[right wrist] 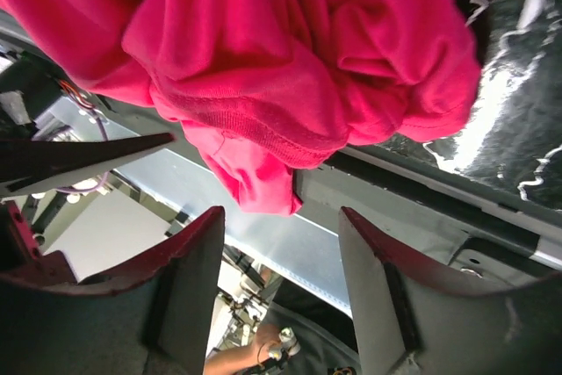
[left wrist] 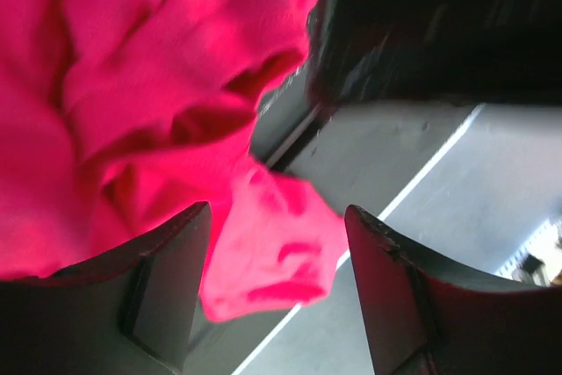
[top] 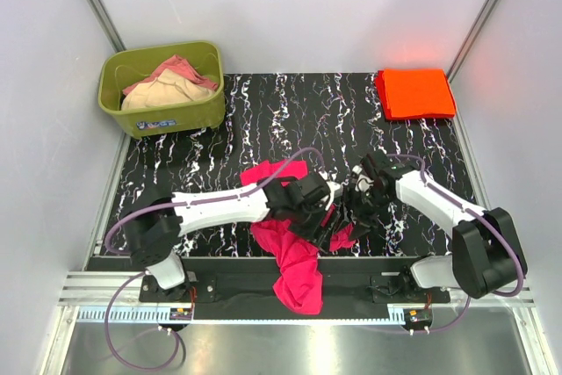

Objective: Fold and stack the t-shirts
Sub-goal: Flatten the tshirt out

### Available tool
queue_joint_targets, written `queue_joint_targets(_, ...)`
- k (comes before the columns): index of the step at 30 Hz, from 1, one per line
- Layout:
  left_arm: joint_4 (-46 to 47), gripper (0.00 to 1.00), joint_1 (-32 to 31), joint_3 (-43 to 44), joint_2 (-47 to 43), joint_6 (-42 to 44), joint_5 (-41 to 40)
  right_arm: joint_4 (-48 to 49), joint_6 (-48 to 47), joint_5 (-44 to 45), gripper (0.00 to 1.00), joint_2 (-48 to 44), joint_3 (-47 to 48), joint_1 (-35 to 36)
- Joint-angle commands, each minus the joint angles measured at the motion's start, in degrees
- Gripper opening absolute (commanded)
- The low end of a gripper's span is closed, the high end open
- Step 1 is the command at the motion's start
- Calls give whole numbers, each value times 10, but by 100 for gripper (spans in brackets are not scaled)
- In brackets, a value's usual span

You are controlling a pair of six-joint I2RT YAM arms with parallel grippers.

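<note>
At the near middle of the table, the pink t-shirt lies bunched, one fold spilling over the near edge. The left end effector and right end effector hover against it, both spread open, clamping nothing. The orange t-shirt sits folded at the far right corner, with bare table between.

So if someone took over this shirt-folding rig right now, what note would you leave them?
Left tool: open, by the pink shirt, gripping nothing.
Right tool: open, beside the same shirt, empty.
Pink shirt: crumpled at the table's near edge, partly hanging over it.
Orange shirt: folded, far right corner.
Done: orange folded. Left: fold the pink, stack it on the orange.
</note>
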Motion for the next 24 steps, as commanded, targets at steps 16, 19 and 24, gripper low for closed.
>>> queue_joint_targets(16,23,45,-32,20,71,-32,-133,80,68,32,54,-18,-63,33)
queue_joint_targets(19,24,45,-32,14,74,-32,-143,87,69,48,54,-11,-59,33)
queue_joint_targets(24,27,54,-33,11,76,-35,-141,98,80,85,54,1,-47,33)
